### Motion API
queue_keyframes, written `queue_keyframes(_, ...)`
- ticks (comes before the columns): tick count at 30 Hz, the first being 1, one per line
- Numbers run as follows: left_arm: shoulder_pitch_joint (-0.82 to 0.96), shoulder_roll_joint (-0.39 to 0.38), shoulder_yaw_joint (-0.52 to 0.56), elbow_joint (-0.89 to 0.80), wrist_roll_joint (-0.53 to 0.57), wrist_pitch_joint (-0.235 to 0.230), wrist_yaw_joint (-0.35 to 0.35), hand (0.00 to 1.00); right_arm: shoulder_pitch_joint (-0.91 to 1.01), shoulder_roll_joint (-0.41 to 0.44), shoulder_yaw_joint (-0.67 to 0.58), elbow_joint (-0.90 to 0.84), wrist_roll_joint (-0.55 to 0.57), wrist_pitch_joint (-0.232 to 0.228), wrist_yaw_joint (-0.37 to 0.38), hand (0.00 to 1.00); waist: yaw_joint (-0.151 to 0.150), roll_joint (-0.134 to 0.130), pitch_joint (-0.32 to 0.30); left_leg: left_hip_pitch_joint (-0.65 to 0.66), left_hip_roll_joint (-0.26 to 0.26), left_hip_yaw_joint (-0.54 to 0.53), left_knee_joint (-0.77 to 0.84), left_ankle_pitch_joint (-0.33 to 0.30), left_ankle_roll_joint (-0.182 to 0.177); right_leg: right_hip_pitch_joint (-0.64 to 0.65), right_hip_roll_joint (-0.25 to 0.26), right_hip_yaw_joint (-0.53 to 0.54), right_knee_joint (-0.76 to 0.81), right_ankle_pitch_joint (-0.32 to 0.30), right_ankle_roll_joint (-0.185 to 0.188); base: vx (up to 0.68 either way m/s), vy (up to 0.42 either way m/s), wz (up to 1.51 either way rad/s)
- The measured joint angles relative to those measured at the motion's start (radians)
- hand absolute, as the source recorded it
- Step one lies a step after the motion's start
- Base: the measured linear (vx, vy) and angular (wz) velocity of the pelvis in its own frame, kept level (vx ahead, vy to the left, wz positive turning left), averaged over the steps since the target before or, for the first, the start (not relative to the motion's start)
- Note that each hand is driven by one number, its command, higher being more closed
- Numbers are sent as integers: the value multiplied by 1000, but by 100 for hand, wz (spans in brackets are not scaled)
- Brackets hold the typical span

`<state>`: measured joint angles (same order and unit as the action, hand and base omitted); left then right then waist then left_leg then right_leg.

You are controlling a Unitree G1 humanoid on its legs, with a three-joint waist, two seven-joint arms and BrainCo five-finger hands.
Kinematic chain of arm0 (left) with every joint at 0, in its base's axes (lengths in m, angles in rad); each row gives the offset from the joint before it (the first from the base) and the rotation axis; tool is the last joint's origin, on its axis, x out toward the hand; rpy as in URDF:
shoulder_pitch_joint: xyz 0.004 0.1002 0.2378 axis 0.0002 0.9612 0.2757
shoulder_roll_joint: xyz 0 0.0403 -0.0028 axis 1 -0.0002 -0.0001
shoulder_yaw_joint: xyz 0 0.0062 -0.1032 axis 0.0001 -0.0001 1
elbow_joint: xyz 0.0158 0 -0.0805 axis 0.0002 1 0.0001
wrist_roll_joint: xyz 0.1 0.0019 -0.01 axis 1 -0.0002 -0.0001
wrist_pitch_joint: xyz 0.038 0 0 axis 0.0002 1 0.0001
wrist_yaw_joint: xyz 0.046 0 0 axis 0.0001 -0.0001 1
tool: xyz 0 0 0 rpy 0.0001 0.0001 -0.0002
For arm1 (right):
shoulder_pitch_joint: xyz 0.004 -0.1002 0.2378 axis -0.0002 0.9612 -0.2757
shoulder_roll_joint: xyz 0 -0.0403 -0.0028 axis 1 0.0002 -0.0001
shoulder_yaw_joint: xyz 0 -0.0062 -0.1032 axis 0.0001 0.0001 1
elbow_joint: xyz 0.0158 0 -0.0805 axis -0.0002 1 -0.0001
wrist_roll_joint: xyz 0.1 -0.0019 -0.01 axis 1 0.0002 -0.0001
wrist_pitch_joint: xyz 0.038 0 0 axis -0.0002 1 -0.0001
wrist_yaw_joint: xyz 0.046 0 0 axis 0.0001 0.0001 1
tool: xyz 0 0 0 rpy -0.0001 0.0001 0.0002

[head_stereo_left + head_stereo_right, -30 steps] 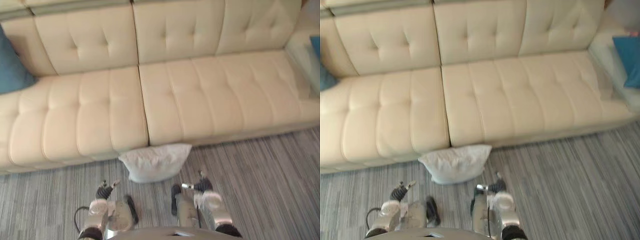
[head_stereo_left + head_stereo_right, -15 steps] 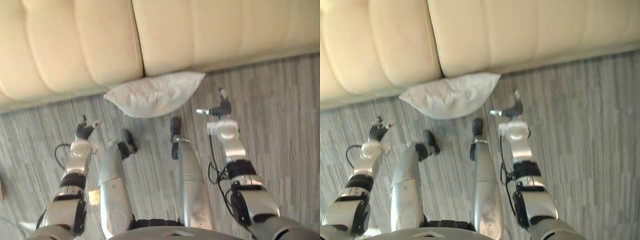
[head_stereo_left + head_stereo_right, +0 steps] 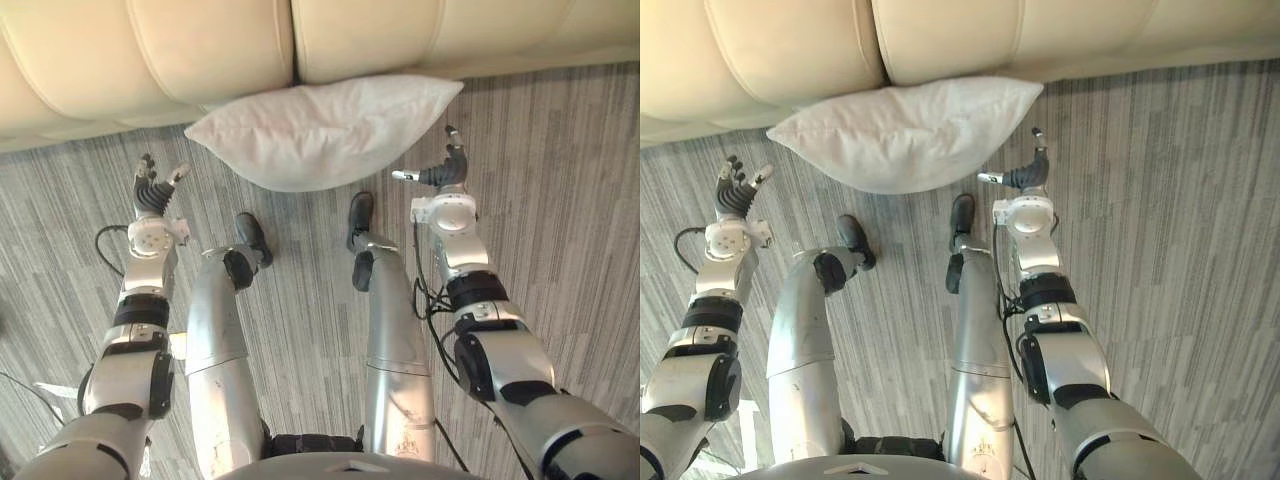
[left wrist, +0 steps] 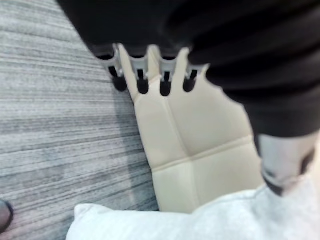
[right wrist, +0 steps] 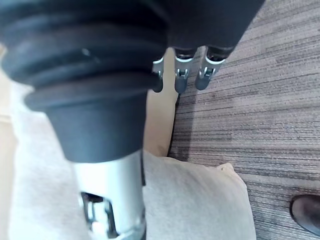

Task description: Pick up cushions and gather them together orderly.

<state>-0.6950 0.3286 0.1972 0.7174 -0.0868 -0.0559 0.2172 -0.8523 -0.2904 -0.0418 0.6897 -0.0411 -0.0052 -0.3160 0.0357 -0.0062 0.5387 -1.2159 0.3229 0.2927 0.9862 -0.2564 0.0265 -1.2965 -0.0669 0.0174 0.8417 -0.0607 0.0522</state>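
A white cushion (image 3: 320, 130) lies on the carpet, pressed against the front of the cream sofa (image 3: 200, 50). My left hand (image 3: 150, 235) hovers above the floor just off the cushion's left end, open and empty. Off the cushion's right corner my right hand (image 3: 443, 208) is open too, thumb pointing toward the cushion, apart from it. In the left wrist view, the fingers (image 4: 142, 82) reach toward the sofa base, with the cushion (image 4: 200, 222) beside the thumb. The right wrist view shows that hand's fingers (image 5: 181, 75) over the carpet, the cushion (image 5: 195, 200) close by the thumb.
Grey striped carpet (image 3: 560, 200) stretches out to the left and right of the cushion. The sofa's front edge runs across the far side, right behind the cushion.
The camera has tipped down and come closer, so the cushion looks larger. Both arms have reached forward, one hand to each side of the cushion.
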Motion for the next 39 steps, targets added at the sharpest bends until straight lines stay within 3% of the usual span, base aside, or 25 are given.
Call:
queue_keyframes(6,-83,-1,-17,-1,0,0,10,0,-117,9,73,30,17,4,0,0,-3,0,17,-75,3,-11,28,20,0,-79,0,0,40,7,-1,-50,-22,4)
queue_keyframes(7,-101,-1,-41,-2,1,0,21,0,-134,18,75,38,17,6,0,100,-3,0,17,-91,3,-13,36,21,-1,-94,0,-1,48,6,-1,-40,-17,3)
queue_keyframes(8,-114,-6,-54,-1,1,0,22,100,-144,30,77,38,16,6,-2,100,-4,0,18,-102,4,-16,43,21,-1,-105,0,-2,56,5,-1,-48,-20,3)
queue_keyframes(19,-154,-131,-94,-39,13,7,117,100,-144,170,77,-17,99,-12,-111,100,-15,0,18,-111,6,-13,30,24,-6,-121,2,-4,51,9,-6,-43,-23,0)
queue_keyframes(28,-98,-123,-132,-182,4,5,157,100,-28,182,79,-234,116,-14,-154,100,-21,0,18,-104,18,-18,42,30,-9,-113,14,-6,53,16,-16,-26,-18,-4)
queue_keyframes(39,61,-114,-184,-354,-28,-21,161,100,154,181,134,-406,91,-41,-145,100,-12,1,14,118,-4,-16,-121,65,-36,132,19,-37,-134,59,-29,-42,-41,-3)
